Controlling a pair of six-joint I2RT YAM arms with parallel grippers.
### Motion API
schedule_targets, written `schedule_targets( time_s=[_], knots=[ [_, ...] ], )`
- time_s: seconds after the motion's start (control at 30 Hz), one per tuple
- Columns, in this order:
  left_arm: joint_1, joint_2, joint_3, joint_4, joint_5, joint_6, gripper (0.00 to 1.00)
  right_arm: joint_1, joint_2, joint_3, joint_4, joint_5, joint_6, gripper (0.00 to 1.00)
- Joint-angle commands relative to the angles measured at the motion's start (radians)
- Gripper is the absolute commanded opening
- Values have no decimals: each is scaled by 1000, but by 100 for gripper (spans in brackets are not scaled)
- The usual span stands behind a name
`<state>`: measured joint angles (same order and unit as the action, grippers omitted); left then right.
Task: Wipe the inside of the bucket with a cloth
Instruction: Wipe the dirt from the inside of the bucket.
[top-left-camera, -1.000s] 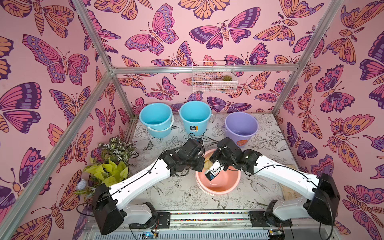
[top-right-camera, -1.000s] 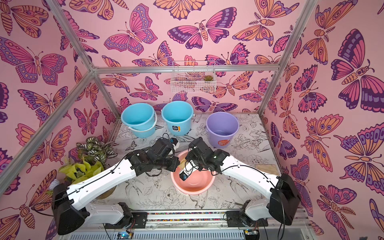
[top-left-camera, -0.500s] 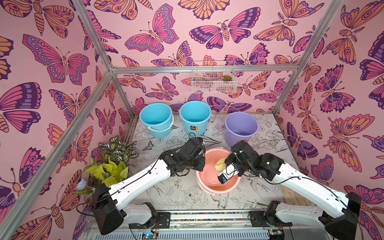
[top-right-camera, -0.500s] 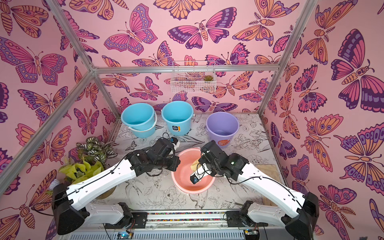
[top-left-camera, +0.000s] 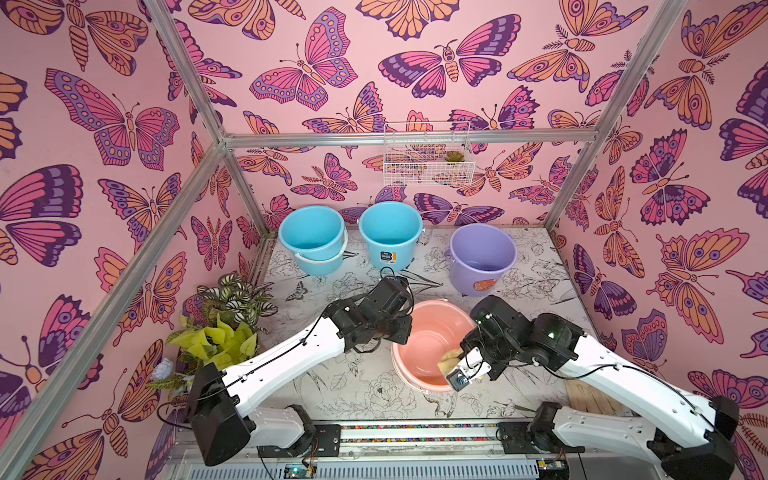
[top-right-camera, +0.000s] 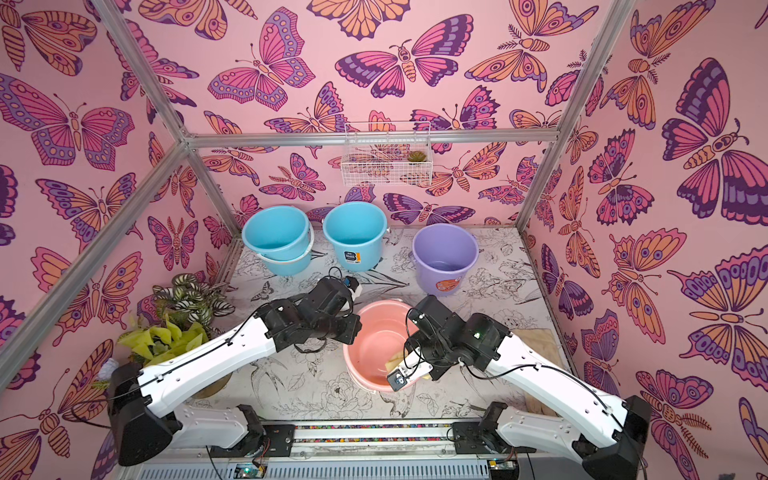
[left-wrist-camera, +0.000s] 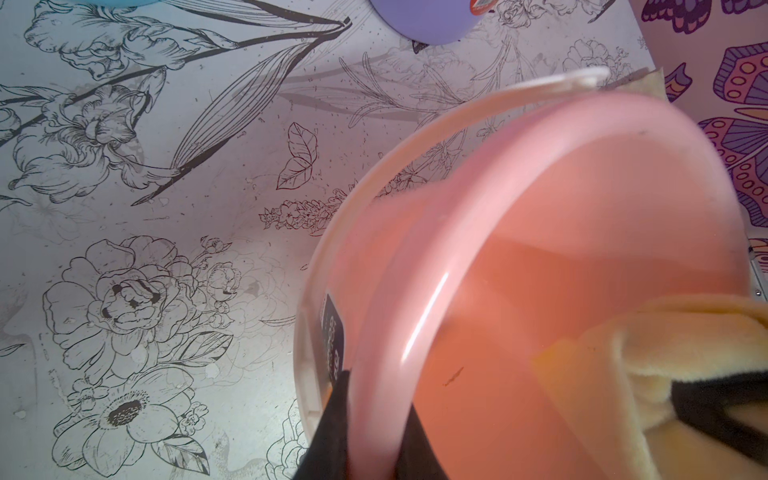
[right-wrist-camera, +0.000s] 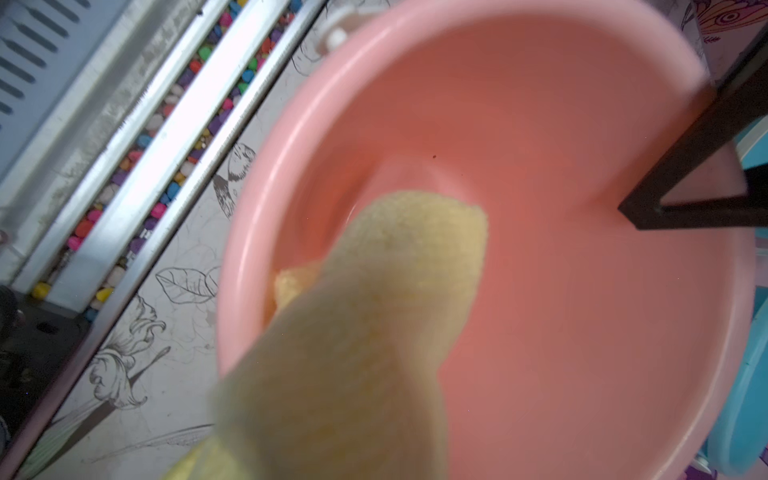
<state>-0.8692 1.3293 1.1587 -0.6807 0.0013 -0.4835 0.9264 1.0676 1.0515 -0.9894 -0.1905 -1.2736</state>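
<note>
Yellow cloth (top-left-camera: 448, 360) in the salmon-pink bucket (top-left-camera: 428, 328); lavender bucket (top-left-camera: 471, 276) well apart.
Closed on the cloth, the right gripper (top-left-camera: 464, 358) dips in at that bucket's 4 o'clock, its wrist covering the rim there. At 9 o'clock the left gripper (left-wrist-camera: 374, 440) pinches the rim. Leafy plants (top-left-camera: 220, 328) stand farther out at 9. Farther back, the lavender bucket sits upright at 1 o'clock, two sky-blue buckets (top-left-camera: 311, 235) at 11.

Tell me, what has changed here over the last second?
The right tool, shut on the yellow cloth, swept it across the inside of the pink bucket, from the far left wall toward the near right wall, its arm swinging outward. The left tool stayed clamped on the bucket's rim, and the bucket did not move.
</note>
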Motion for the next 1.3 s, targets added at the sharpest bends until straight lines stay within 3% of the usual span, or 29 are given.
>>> schedule_targets(
  time_s=[0.0, 0.4, 0.67, 0.8, 1.0, 1.1, 1.27],
  knots=[
    [7, 8, 32, 33, -2, -21, 0, 46, 12, -25, -14, -111, 108, 0],
    [6, -1, 24, 36, 23, -23, 0, 127, 128, -26, 349, -202, 119, 0],
    [6, 2, 18, 35, 61, -23, 0, 127, 222, -49, 657, -23, 63, 0],
    [4, 5, 15, 33, 77, -20, 0, 101, 270, -18, 654, 80, -64, 0],
    [4, -5, 0, 27, 74, -21, 0, -35, 279, 64, 506, 41, -250, 0],
    [4, -11, -7, 26, 69, -21, 0, -97, 275, 95, 469, 26, -299, 0],
    [4, -14, -6, 16, 65, -18, 0, -149, 291, 127, 432, 105, -337, 0]
  ],
)
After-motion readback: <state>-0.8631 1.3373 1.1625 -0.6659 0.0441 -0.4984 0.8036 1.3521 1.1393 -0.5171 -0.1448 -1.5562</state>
